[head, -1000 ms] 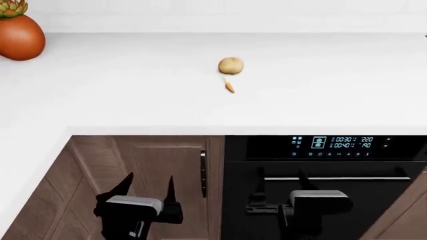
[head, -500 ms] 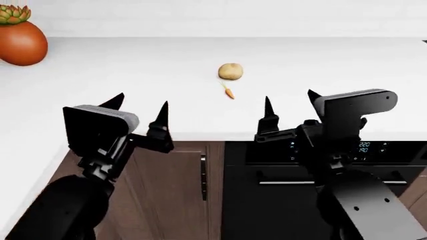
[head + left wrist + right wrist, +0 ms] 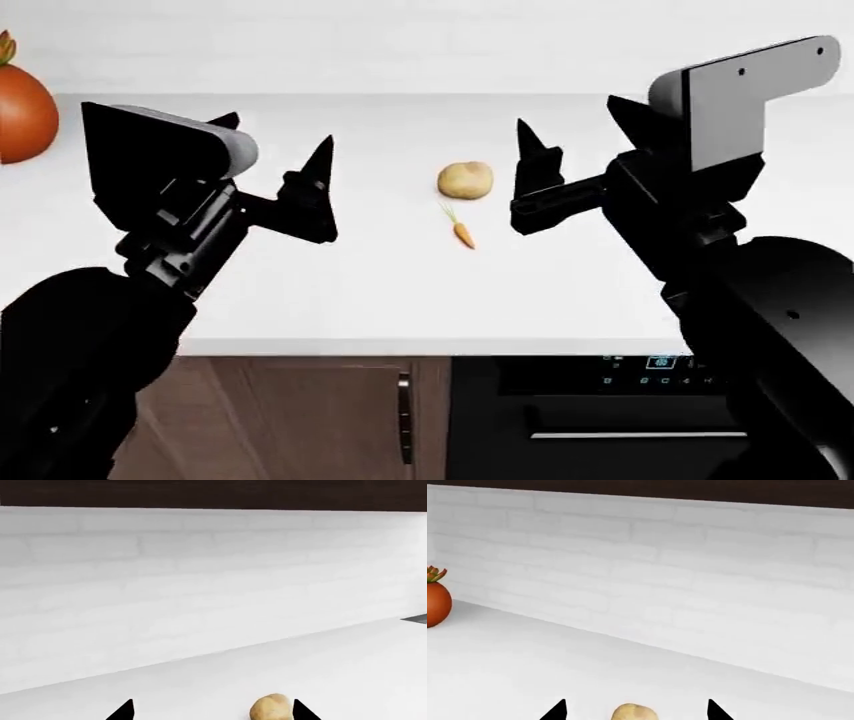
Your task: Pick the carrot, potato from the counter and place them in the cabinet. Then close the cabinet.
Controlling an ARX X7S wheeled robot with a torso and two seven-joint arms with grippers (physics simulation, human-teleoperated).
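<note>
Hovering wide-jawed and empty on either side of the potato (image 3: 465, 179) and the carrot (image 3: 462, 233) just in front of it on the counter (image 3: 400, 290), your left gripper (image 3: 274, 150) and right gripper (image 3: 577, 127) should descend separately, each straddling its target squarely.

Potato (image 3: 271, 708): lower part cut off in both wrist views. Red pot (image 3: 23, 112): cropped at head view's left edge.

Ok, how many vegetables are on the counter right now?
2. The potato sits mid-counter between both grippers; the carrot lies just in front of it, nearer the counter's front edge. None look hidden.
</note>
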